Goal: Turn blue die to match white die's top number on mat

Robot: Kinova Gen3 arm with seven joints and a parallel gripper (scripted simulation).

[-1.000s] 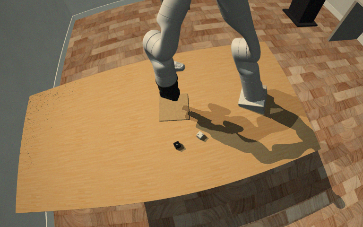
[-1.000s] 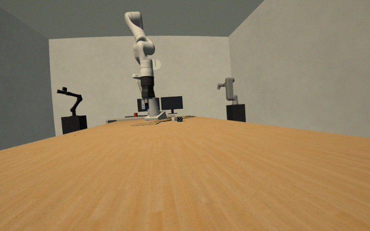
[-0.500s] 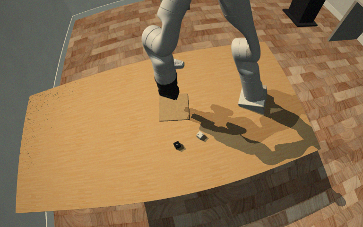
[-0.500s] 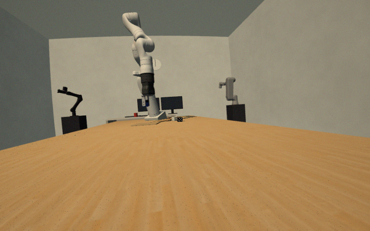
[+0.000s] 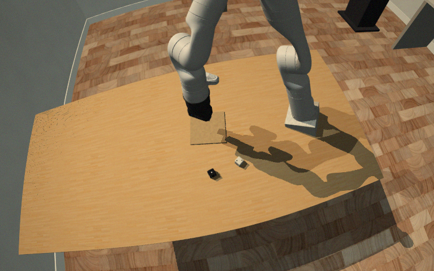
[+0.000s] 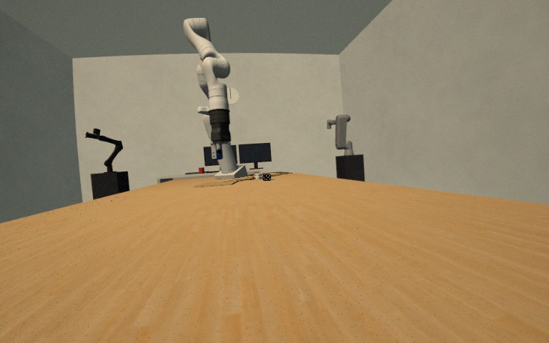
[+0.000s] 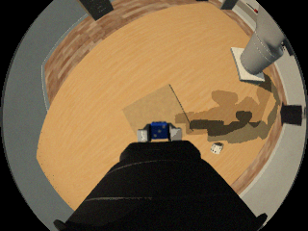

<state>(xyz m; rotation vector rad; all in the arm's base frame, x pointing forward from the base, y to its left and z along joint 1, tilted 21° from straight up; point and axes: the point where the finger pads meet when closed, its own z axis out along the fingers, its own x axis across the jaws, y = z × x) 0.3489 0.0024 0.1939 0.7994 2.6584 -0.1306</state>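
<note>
My gripper [image 6: 218, 155] [image 7: 159, 129] is shut on the blue die [image 7: 160, 130] [image 6: 219, 154] and holds it in the air above the square tan mat [image 5: 208, 132] [image 7: 146, 111]. In the top view the black hand [image 5: 199, 110] hides the die and hangs over the mat's back left corner. The white die [image 5: 239, 161] [image 7: 218, 148] [image 6: 256, 176] lies on the table in front of the mat, off it. The black die [image 5: 211, 173] [image 6: 266, 176] lies a little left of and in front of the white one. I cannot read the blue die's faces.
The arm's base [image 5: 302, 122] [image 7: 257, 58] stands on the table to the right of the mat and casts a long shadow past the white die. Other arms on black pedestals and monitors stand beyond the table.
</note>
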